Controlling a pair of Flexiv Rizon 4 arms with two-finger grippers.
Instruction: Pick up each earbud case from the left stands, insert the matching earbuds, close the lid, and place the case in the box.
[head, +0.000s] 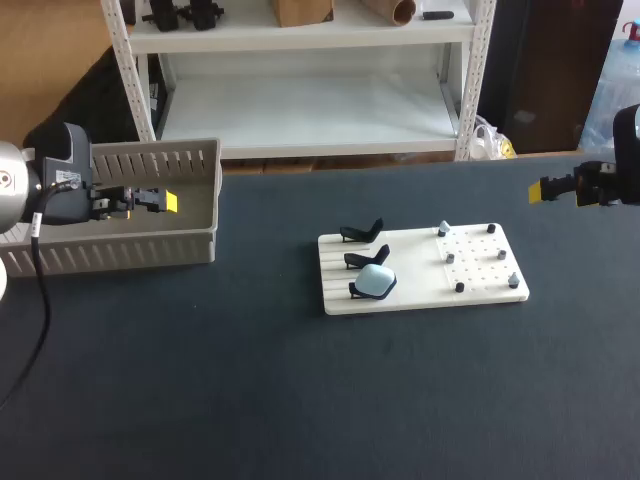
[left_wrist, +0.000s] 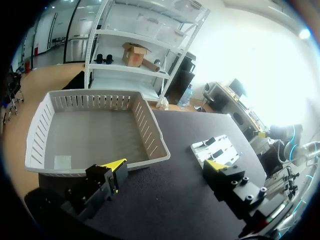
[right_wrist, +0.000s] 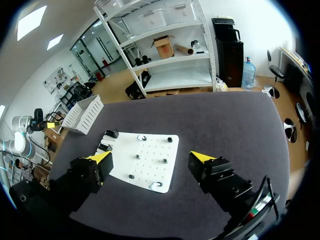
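Left gripper (head: 158, 201) hangs over the box (head: 150, 160), a grey slatted tub at the table's (head: 200, 380) left far corner. In its wrist view the two fingers (left_wrist: 107, 177) stand wide apart with nothing between them. One yellow tip lies over the box's near wall and the other over the white board's near edge.

Right gripper (head: 548, 189) hangs above the table's far right side, well apart from everything on it. Its fingers (right_wrist: 90, 172) are also spread wide and hold nothing. In its wrist view the white board (head: 410, 290) lies ahead of them.

This board lies flat near the table's middle, well apart from the box. On its left part three black stands (head: 362, 233) sit in a row from far to near. The far two are bare. The case (head: 375, 282), pale blue and rounded, rests on the nearest stand, close to the board's front edge. I cannot tell whether its lid is open.

On the board's right part, six small pieces (head: 450, 257) sit on pegs, spaced apart in two loose columns. Some look dark and some pale, and they are too small to tell more. Neither gripper touches the case, the board or the box.
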